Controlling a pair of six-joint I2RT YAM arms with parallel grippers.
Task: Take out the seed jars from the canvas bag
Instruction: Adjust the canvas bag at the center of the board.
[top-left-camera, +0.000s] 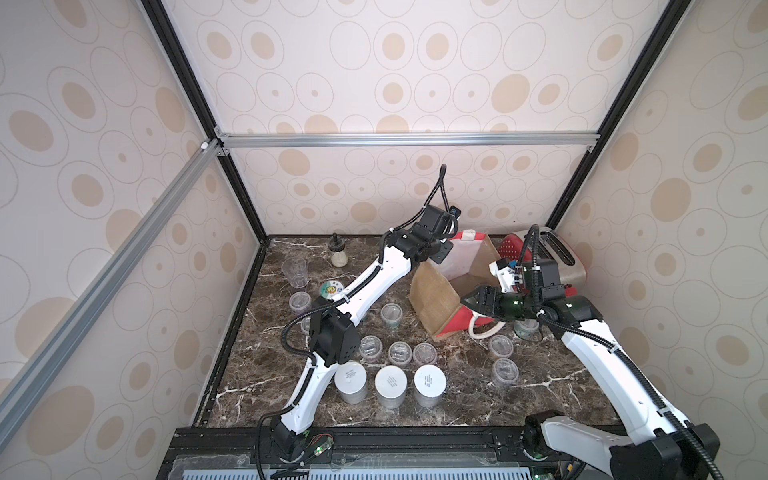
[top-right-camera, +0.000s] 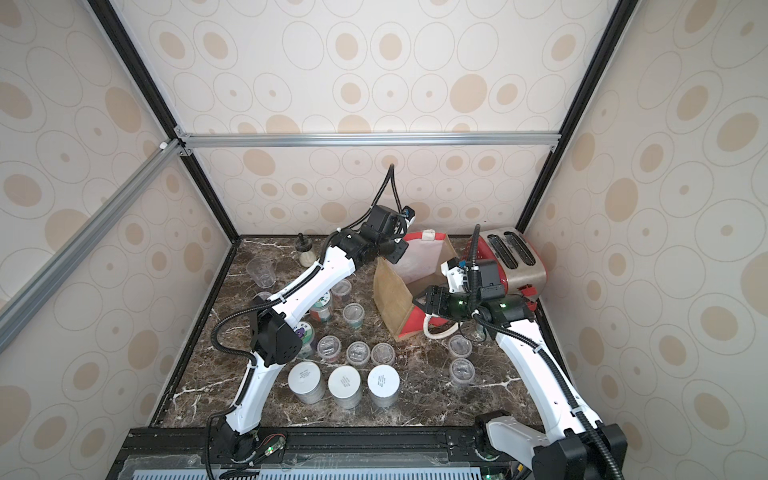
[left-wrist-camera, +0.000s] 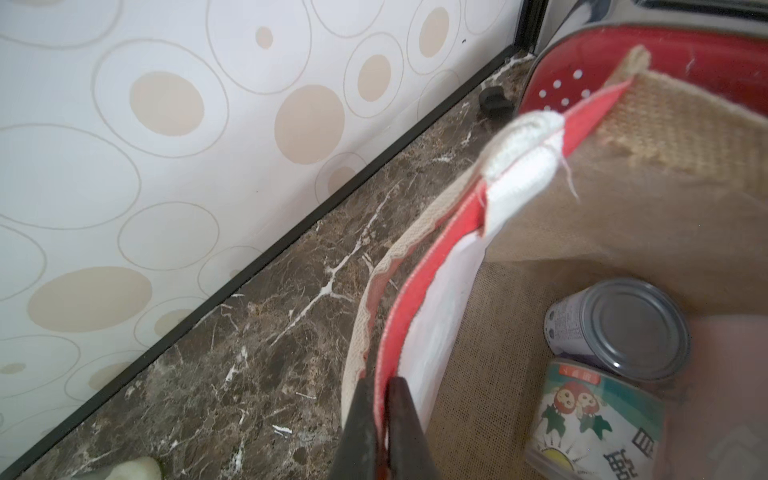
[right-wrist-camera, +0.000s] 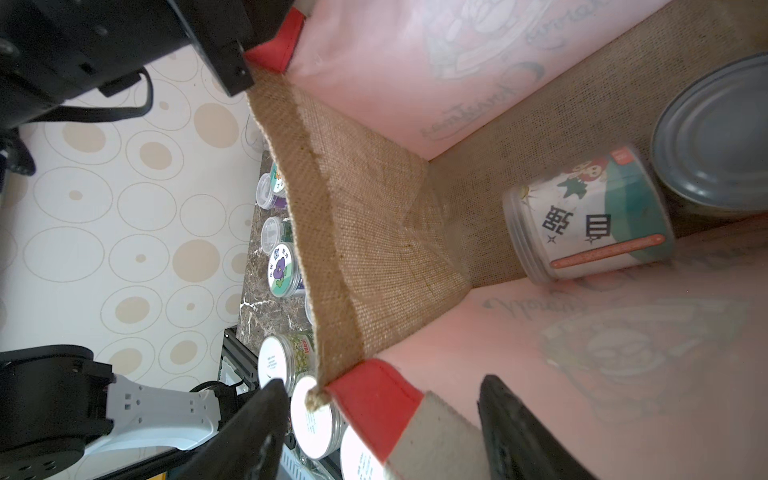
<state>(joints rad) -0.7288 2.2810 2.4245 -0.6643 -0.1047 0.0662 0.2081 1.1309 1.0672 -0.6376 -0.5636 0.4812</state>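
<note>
The canvas bag (top-left-camera: 432, 291) sits tilted with its mouth open at the back right of the table in both top views. My left gripper (left-wrist-camera: 380, 380) is shut on the red far rim (left-wrist-camera: 419, 282) of the bag. My right gripper (right-wrist-camera: 382, 382) is open at the mouth, one finger outside and one inside the near red rim corner (right-wrist-camera: 374, 399). Inside lie a picture-labelled seed jar (right-wrist-camera: 590, 216) on its side and a grey metal can (right-wrist-camera: 715, 141). Several seed jars stand on the table: three white-lidded ones (top-left-camera: 390, 384) and short clear ones (top-left-camera: 400, 352).
A red toaster (top-left-camera: 559, 257) stands to the right of the bag. A glass shaker (top-left-camera: 337, 251) and a clear tumbler (top-left-camera: 295, 272) are at the back left. Two short jars (top-left-camera: 503, 370) sit beside my right arm. The bag's rope handle (top-left-camera: 484, 330) hangs from its near side.
</note>
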